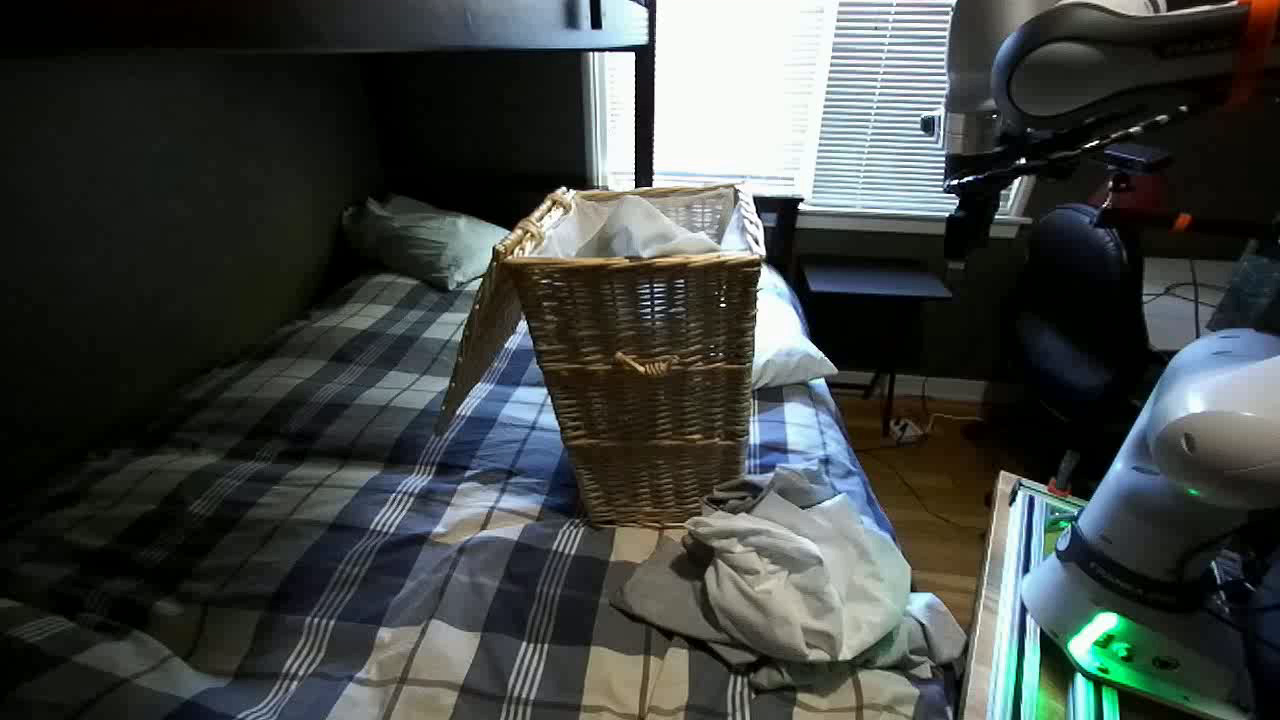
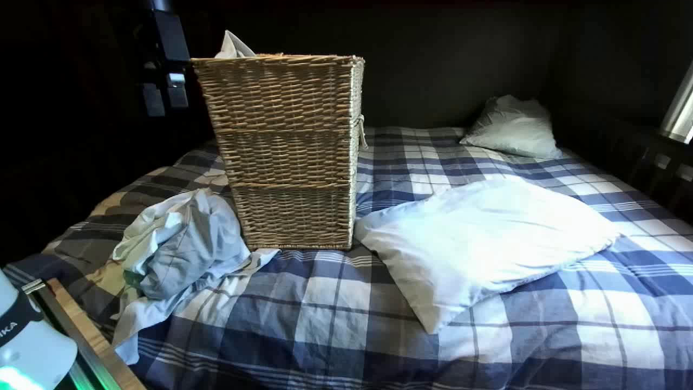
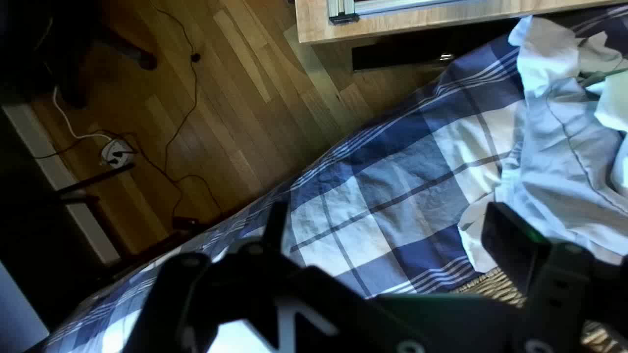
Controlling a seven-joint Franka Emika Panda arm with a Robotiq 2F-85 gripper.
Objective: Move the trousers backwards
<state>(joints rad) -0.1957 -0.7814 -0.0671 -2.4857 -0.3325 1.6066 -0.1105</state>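
Note:
A crumpled pile of grey and pale cloth (image 1: 800, 580), likely the trousers, lies on the bed at the foot of the wicker basket (image 1: 650, 420). It also shows in an exterior view (image 2: 187, 249), with a flap hanging toward the bed's edge. In the wrist view the cloth (image 3: 564, 137) is at the right, partly cut off by the frame. My gripper (image 1: 958, 240) is raised in the air at the upper right of an exterior view, apart from the cloth. In the wrist view the gripper (image 3: 390, 220) has its fingers wide apart with nothing between them.
The tall basket (image 2: 287, 151) stands upright on the plaid bed (image 1: 330, 560), its lid hanging open and pale cloth (image 1: 645, 230) inside. A white pillow (image 2: 487, 233) lies beside it. An upper bunk (image 1: 330, 25) overhangs the bed. The robot's wooden mount (image 3: 417, 27) is beside the bed.

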